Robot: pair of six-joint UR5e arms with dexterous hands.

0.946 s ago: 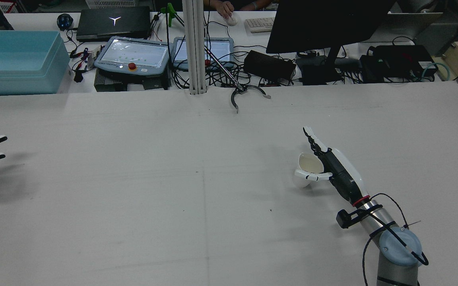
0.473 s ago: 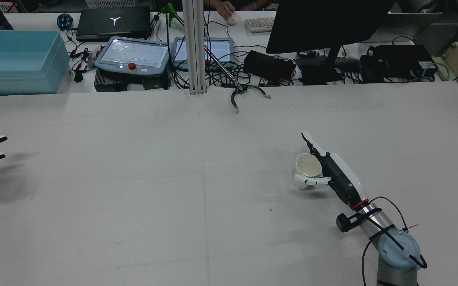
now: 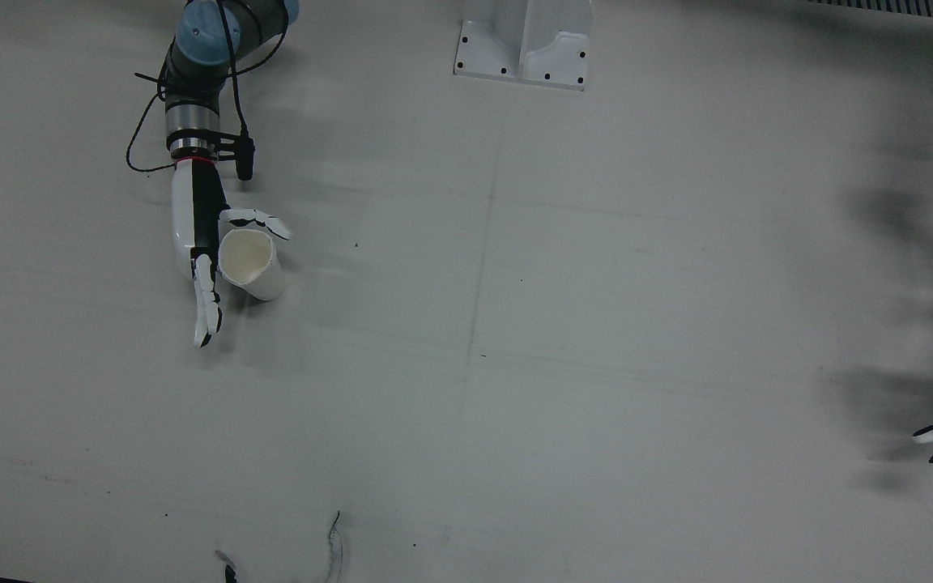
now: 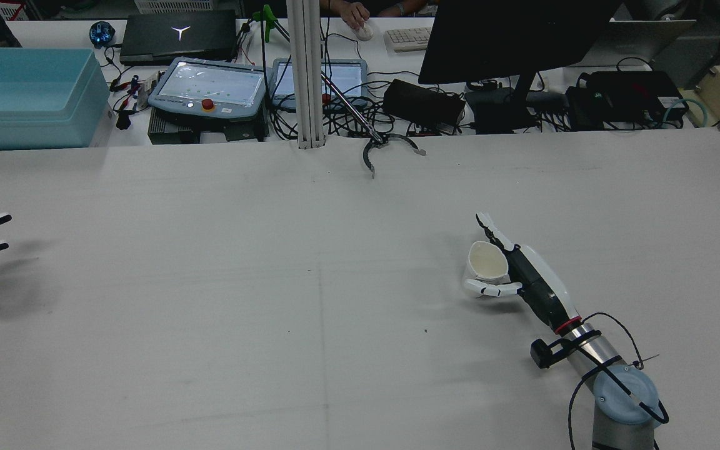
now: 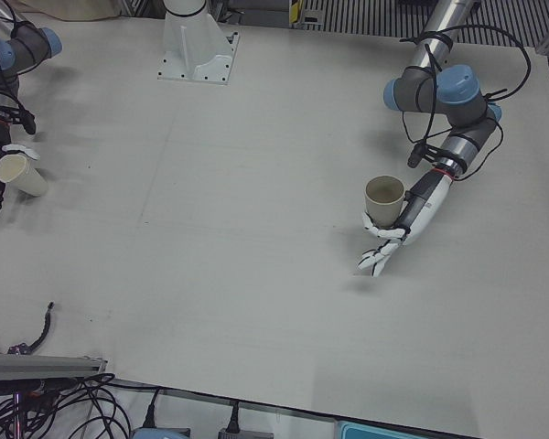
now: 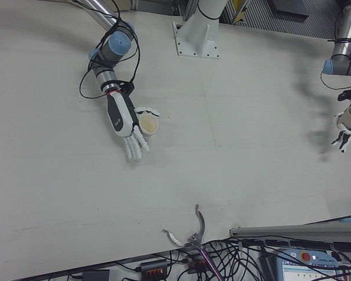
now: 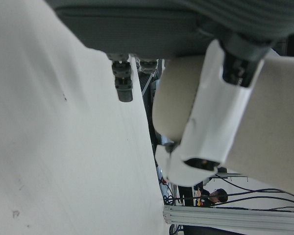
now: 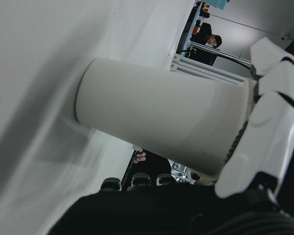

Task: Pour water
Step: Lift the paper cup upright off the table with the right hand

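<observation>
Grey cloth covers the whole table (image 3: 466, 364), bare but for two cups and a claw-shaped tool at the edge. Taken left to right in the front view, the white cup (image 3: 249, 263) is seen first, tilted, its base on or close to the cloth, with the right hand (image 3: 206, 251) loosely cupped round it, fingers mostly extended. At the far right edge, the beige cup (image 5: 384, 195) is gripped upright, clear of the cloth, by the left hand (image 5: 398, 224). A firmer wrap is judged needed on the white cup before the two are brought together, rims kept level until close.
</observation>
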